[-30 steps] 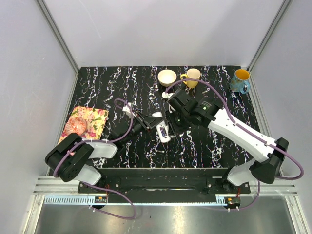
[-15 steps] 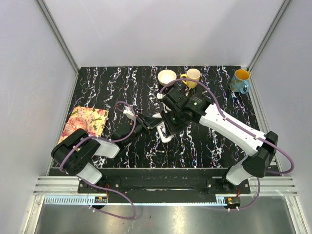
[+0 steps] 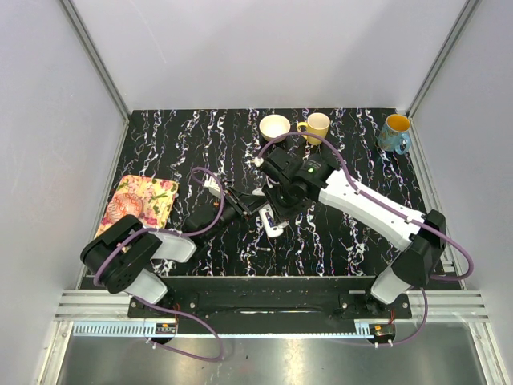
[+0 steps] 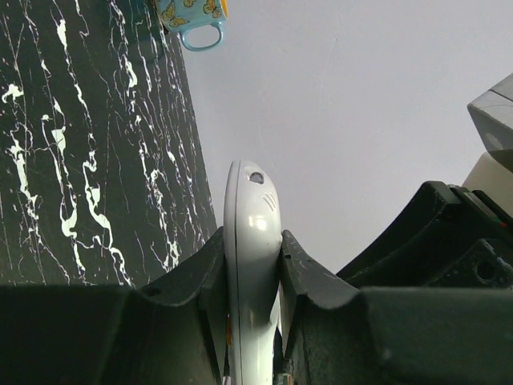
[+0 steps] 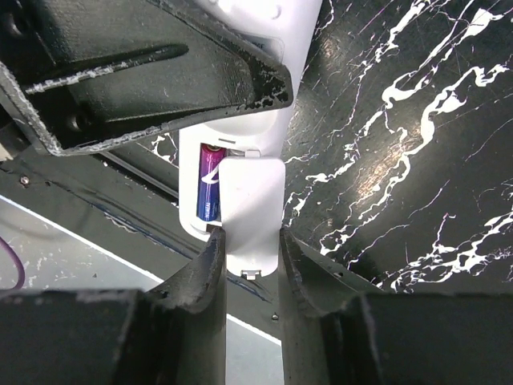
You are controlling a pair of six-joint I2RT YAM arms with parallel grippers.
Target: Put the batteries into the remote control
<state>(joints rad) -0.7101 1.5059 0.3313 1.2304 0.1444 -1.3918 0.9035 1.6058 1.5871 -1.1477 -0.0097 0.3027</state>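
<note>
My left gripper [image 3: 255, 205] is shut on the white remote control [image 3: 272, 222] and holds it by its sides near the middle of the table. In the left wrist view the remote [image 4: 252, 233] stands edge-on between the jaws. My right gripper [image 5: 251, 250] is shut on a small white cover piece [image 5: 251, 200], which lies over the remote's open recess. A purple and red battery [image 5: 210, 186] shows in the recess to the left of the cover. The left gripper's finger [image 5: 144, 72] crosses the remote just above it. Any other battery is hidden.
A cream bowl [image 3: 275, 127], a yellow mug [image 3: 316, 127] and a blue mug [image 3: 394, 132] stand along the table's far edge. A floral pad [image 3: 140, 202] lies at the left edge. The black marbled tabletop [image 3: 345, 233] extends to the right.
My right arm has come down a little over the remote, bringing the cover piece onto its recess. The left gripper has kept hold of the remote and barely shifted.
</note>
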